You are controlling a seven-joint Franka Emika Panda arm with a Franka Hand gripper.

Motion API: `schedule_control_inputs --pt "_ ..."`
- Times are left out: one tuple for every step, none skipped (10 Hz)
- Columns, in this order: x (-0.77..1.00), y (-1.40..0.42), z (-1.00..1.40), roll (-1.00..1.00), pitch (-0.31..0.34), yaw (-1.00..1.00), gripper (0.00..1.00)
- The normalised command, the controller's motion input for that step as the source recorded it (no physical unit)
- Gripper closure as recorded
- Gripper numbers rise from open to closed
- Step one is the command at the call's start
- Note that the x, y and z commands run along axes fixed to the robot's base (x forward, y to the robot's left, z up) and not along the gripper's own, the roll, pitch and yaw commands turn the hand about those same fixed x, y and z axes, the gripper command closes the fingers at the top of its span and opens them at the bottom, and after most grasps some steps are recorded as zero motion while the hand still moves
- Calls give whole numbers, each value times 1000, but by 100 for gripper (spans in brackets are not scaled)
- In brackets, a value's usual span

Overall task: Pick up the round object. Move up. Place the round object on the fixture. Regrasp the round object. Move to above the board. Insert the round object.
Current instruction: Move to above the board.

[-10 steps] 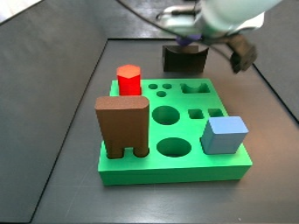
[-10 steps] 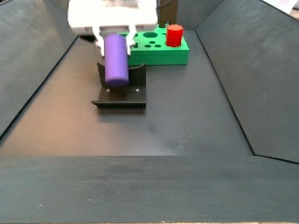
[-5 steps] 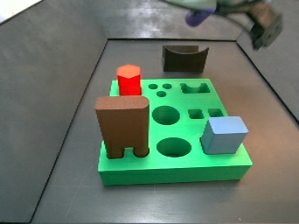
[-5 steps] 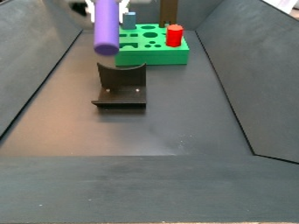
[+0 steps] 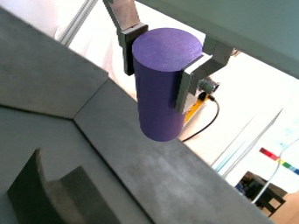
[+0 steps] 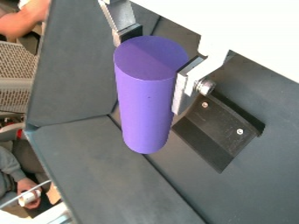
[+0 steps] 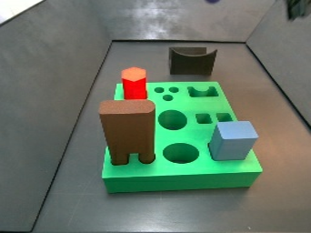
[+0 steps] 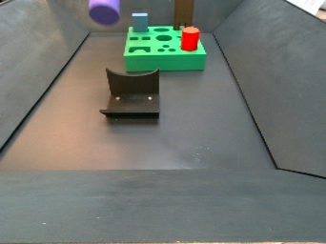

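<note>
Round object (image 5: pixel 162 83): smooth matte purple cylinder with a flat circular end face. It is held between the two silver finger plates of the gripper (image 5: pixel 163 59), which press on opposite sides of its upper part; the lower end hangs free. Same hold in both wrist views (image 6: pixel 149 105). In a side view only its lower tip (image 8: pixel 103 12) shows, at the frame's upper edge, high above the floor and well apart from everything below.

Gripper: clamped on the round object. Fingers (image 6: pixel 191 77) are flat metal plates; the body lies out of frame in both side views.

Fixture (image 8: pixel 132 92): small dark brown block, curved U-notch on top, on a dark base plate. Notch empty, open floor on every side (image 7: pixel 192 61).

Board (image 7: pixel 183 136): thick bright green square slab, matte, with round, square and irregular holes. It stands beyond the fixture in a side view (image 8: pixel 166 52).

On the board: red hexagonal peg (image 7: pixel 134 83), upright; tall brown arch-shaped block (image 7: pixel 126 132) at a near corner; pale blue cube (image 7: pixel 234 140). Two large round holes between block and cube are unobstructed.

Tray floor (image 8: pixel 166 143): dark, matte, flat, bounded by sloped dark walls.
</note>
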Motion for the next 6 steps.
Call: schedule_control_inputs --pt "134 -166 1000 -7 169 91 100" --pt "127 -158 1000 -13 158 111 100" --pt "122 -150 1000 -21 141 128 100" --pt "114 -138 1000 -25 122 141 100" --pt "109 -131 1000 -26 107 145 100" --pt "105 -121 1000 -25 91 143 100"
